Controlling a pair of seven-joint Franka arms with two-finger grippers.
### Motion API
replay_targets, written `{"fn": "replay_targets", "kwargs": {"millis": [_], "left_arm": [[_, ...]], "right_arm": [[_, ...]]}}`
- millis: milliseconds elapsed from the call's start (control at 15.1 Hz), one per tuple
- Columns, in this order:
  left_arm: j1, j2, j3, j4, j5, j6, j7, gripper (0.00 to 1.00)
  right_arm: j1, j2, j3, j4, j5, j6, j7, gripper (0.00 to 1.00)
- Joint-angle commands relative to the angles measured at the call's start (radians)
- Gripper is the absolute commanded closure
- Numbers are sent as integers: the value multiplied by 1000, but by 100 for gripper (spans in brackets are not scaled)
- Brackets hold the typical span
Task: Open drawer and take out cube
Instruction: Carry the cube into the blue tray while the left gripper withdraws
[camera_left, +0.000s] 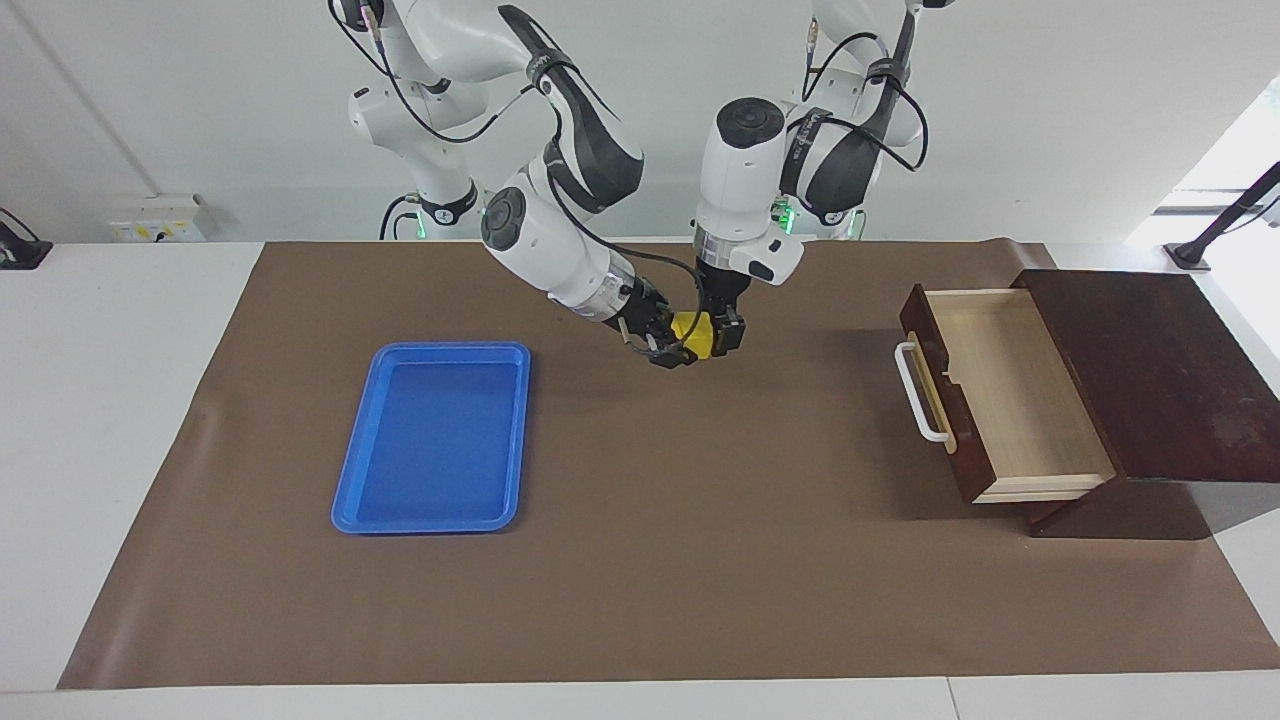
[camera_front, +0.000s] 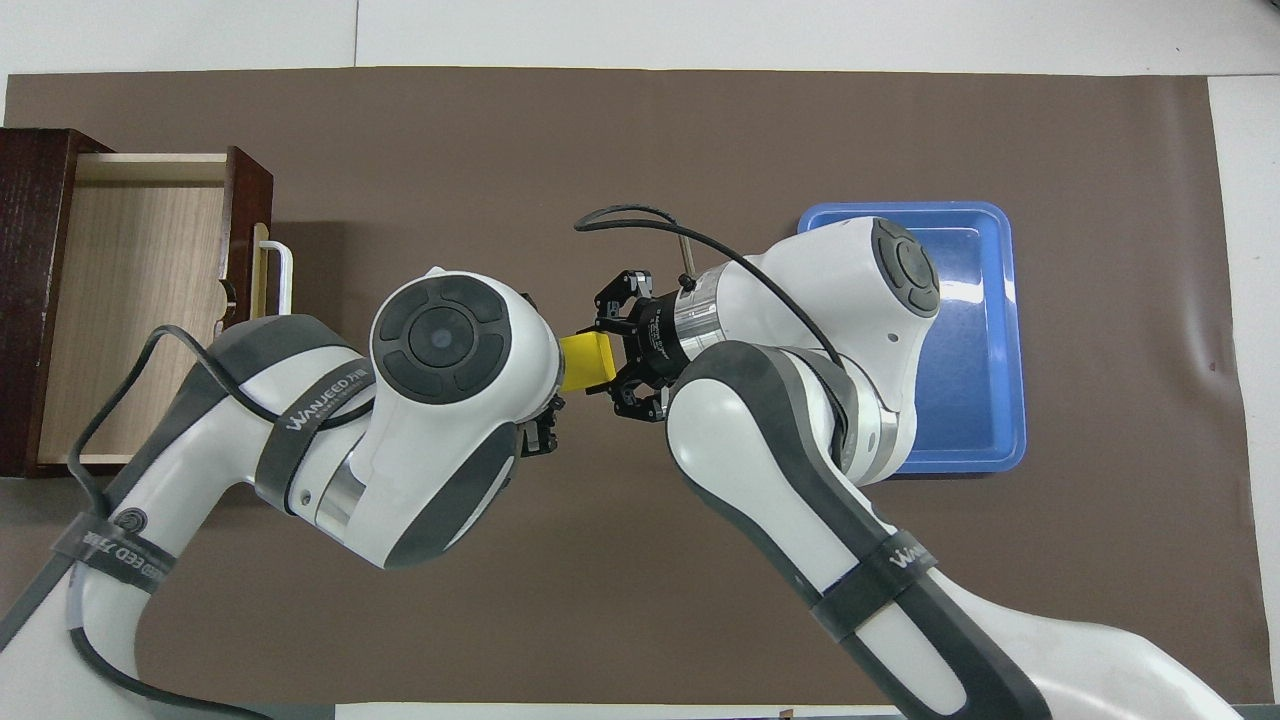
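Note:
The yellow cube (camera_left: 693, 335) hangs in the air over the brown mat at mid-table, between the two grippers; it also shows in the overhead view (camera_front: 587, 362). My left gripper (camera_left: 722, 335) points straight down and is opening to let go of the cube; in the overhead view its own wrist hides it. My right gripper (camera_left: 665, 345) comes in slanted from the blue tray's side, and its fingers are closed on the cube (camera_front: 612, 355). The drawer (camera_left: 1020, 390) is pulled out of the dark wooden box (camera_left: 1150, 370), and its pale inside is bare (camera_front: 130, 300).
The flat blue tray (camera_left: 440, 435) lies on the mat toward the right arm's end of the table, partly under the right arm in the overhead view (camera_front: 1010, 330). The drawer's white bar handle (camera_left: 915, 395) juts toward mid-table.

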Motion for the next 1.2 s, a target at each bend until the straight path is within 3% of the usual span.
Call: {"fn": "replay_targets", "kwargs": {"millis": [0, 133, 598, 797, 1129], "left_arm": [[113, -16, 2, -16, 48, -37, 86, 0], [200, -11, 2, -16, 66, -38, 186, 0], [463, -2, 2, -18, 207, 4, 621, 0], [559, -1, 2, -15, 261, 12, 772, 0], [704, 10, -1, -18, 267, 78, 927, 0]], "right_arm": [[-41, 17, 5, 47, 16, -49, 12, 100], [-76, 22, 3, 57, 13, -76, 3, 100], [-376, 40, 0, 48, 6, -135, -212, 100], [-527, 60, -3, 46, -14, -227, -357, 100], [-619, 99, -7, 12, -53, -255, -523, 100]]}}
